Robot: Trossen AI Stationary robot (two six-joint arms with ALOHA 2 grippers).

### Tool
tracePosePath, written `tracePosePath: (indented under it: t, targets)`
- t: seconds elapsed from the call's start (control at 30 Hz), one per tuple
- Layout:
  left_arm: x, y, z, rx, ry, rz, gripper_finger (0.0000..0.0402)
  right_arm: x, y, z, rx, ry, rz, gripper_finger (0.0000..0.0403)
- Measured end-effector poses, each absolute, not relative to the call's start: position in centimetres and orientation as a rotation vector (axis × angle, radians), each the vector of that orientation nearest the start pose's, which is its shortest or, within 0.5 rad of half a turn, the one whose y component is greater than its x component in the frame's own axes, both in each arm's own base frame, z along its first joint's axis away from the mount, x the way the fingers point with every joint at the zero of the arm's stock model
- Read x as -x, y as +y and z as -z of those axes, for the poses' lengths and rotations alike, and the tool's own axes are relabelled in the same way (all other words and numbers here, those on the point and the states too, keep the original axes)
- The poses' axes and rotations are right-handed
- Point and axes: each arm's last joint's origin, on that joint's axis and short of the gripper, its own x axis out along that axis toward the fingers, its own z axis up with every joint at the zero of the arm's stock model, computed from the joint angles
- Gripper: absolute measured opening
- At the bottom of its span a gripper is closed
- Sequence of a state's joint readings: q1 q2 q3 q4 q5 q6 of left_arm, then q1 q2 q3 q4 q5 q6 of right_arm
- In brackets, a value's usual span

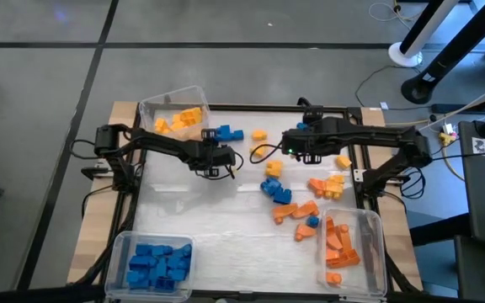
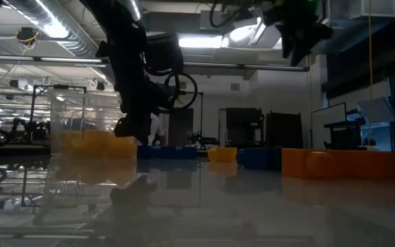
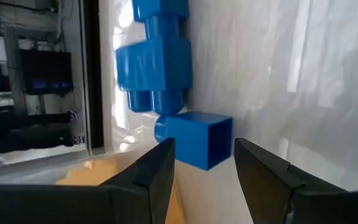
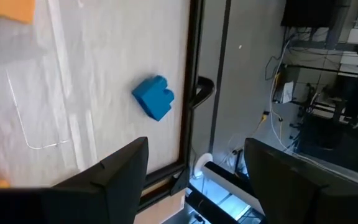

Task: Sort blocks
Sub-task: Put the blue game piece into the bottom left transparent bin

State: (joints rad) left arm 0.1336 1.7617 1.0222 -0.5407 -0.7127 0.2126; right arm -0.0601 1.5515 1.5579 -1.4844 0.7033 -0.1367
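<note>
The work surface is a pale, glossy tabletop (image 1: 192,219) inside a dark frame, standing on a grey floor in a workshop with ducting and strip lights behind. The left tool (image 1: 215,162) hangs low near the far edge, its two dark, blunt-edged fingers (image 3: 148,180) spread and holding nothing; just ahead of them lies a small cluster of blue blocks (image 3: 194,138), the nearest a plain-faced cube with rounded stud cylinders on its neighbours. The right tool (image 1: 297,145) is raised above the right part of the far edge, its jaws wide apart and empty, with one lone blue block (image 4: 153,97) on the sheet below it. Further out, loose orange, yellow and blue blocks (image 1: 297,202) lie jumbled right of centre, some touching. Three clear, thin-walled bins stand at the corners: a yellow bin (image 1: 154,108) at far left, a blue bin (image 1: 118,252) at near left, an orange bin (image 1: 375,244) at near right. Risk assessment: the blocks are hard, smooth plastic on a slick sheet, so an off-centre closure would likely skid the cube away rather than seat it. The blue pieces sit touching, so a descent could catch two or nudge the neighbours towards the frame. The yellow bin is close beside the left arm and appears light; a sweep could shift it.
</note>
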Motion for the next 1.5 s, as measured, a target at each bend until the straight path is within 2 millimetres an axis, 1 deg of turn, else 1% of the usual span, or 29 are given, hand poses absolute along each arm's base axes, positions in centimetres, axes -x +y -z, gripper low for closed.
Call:
tracePosePath:
  t: [0.23,0.37,0.57,0.67,0.8,0.97,1.17,1.27,1.5]
  targets:
    - [-31.1,6.9,-15.5,-0.492,1.346,-0.574,0.0155,-25.5,-3.3,-31.1,0.535,1.488,0.497,0.0266]
    - [-30.9,7.5,-15.5,-0.479,1.351,-0.586,0.0155,-25.3,-3.2,-30.2,0.513,1.488,0.475,0.0266]
    - [-30.8,8.2,-15.3,-0.464,1.364,-0.601,0.0155,-25.6,-3.2,-30.2,0.502,1.456,0.482,0.0266]
    - [-30.9,8.5,-14.8,-0.459,1.376,-0.605,0.0155,-25.7,-3.2,-30.2,0.500,1.446,0.484,0.0266]
    - [-31.1,8.7,-13.6,-0.478,1.415,-0.601,0.0155,-25.8,-3.2,-30.3,0.501,1.439,0.481,0.0266]
    - [-31.8,9.2,-12.8,-0.492,1.374,-0.650,0.0155,-25.8,-3.2,-30.2,0.497,1.439,0.475,0.0266]
    - [-32.1,9.5,-12.8,-0.515,1.338,-0.687,0.0154,-25.8,-3.2,-30.2,0.495,1.437,0.475,0.0266]
    - [-32.1,9.9,-12.6,-0.510,1.341,-0.703,0.0139,-25.8,-3.2,-30.2,0.495,1.437,0.474,0.0266]
    - [-31.9,11.2,-12.3,-0.502,1.353,-0.756,0.0071,-26.0,-3.2,-30.2,0.492,1.425,0.476,0.0266]
